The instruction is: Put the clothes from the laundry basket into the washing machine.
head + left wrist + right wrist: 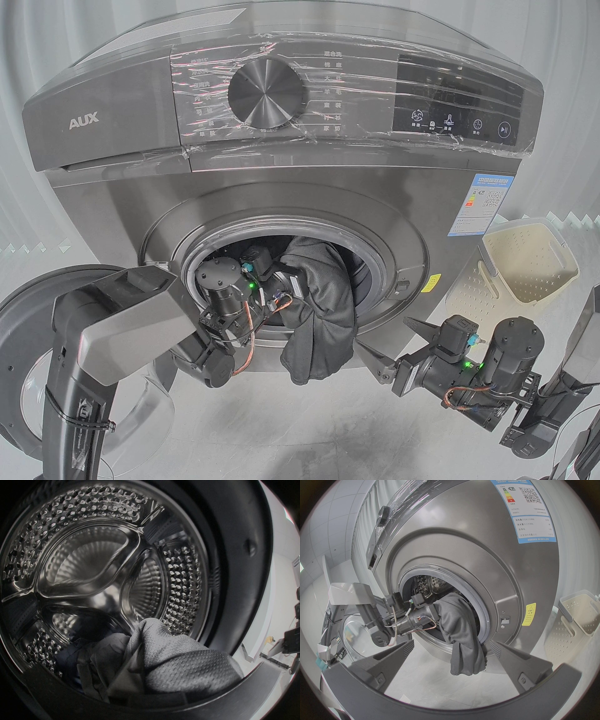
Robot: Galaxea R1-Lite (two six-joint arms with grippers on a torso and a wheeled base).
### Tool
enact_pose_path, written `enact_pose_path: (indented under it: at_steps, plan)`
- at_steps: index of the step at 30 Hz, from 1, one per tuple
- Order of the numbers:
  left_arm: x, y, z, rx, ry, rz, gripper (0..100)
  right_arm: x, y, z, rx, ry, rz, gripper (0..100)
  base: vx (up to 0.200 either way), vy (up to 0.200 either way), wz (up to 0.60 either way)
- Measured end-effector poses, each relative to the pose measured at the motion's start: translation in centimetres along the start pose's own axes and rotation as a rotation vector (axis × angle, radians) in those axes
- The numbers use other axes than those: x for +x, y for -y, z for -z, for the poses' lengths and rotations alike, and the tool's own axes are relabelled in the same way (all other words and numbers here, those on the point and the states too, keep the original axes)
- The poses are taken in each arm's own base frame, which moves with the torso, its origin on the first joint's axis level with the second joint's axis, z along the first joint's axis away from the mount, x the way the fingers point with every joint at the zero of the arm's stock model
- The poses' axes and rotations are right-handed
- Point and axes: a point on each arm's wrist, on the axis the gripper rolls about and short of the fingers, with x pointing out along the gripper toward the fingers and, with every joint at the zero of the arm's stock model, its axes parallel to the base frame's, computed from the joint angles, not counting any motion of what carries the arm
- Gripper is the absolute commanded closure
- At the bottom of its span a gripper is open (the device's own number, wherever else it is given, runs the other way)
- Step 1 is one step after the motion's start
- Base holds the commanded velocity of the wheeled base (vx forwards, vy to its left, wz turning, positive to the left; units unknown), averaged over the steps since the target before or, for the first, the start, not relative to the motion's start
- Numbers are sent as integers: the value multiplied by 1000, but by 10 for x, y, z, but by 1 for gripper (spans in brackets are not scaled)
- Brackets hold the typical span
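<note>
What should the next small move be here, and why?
Probably carry the dark grey garment deeper into the drum with the closed left end effector and open it there, keeping the right one still. The garment drapes over the door rim of the washing machine, partly in the drum, its tail dangling outside.

We see a dark grey garment with a fine mesh weave, a silver-grey washer whose shiny steel drum is dimpled all over, a cream basket with perforated sides, a blue-and-white label and a yellow sticker.
</note>
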Motion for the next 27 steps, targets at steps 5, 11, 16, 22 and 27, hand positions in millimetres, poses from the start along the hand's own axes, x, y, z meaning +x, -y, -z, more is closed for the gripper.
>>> enact_pose_path:
  at_steps: [5, 11, 16, 22, 27]
  plan:
    - [23, -7, 6, 0, 0, -54, 100, 0, 0, 0, -1, -2, 0, 0, 0, 0, 0]
    - [50, -15, 3, 2, 8, -121, 100, 1, 0, 1, 0, -4, 1, 0, 0, 0, 0]
    - [68, -21, -2, 4, 56, -180, 100, 1, 0, 1, 0, -4, 1, 0, 0, 0, 0]
    - [87, -33, -16, 3, 121, -253, 100, 1, 0, 1, 0, -5, 1, 0, 0, 0, 0]
    - [90, -41, -12, 3, 115, -282, 0, 1, 0, 2, 0, -6, 1, 0, 0, 0, 0]
